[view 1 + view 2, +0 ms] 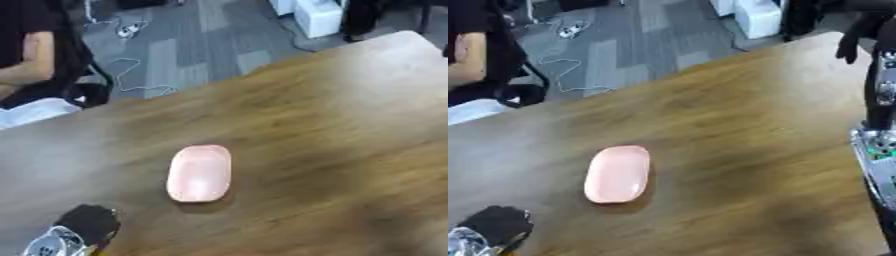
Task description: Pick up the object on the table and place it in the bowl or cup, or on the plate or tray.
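The table (pixel 332 125) lies bare around the pink tray (pixel 199 172): from 12 through 3 to 6 o'clock of it nothing stands on the wood, so approach is free there. At about 7 o'clock, near the lower corner, the left hand (pixel 86 225) rests on the table, narrowing that side. At 3 o'clock, well apart along the table's edge, the right arm (pixel 878 150) rises, its hand (pixel 859 37) hanging at 1 o'clock above the far corner.

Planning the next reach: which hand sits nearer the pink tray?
Left. The left hand rests just below-left of the pink tray; the right arm stands along the table's right edge, farther away.
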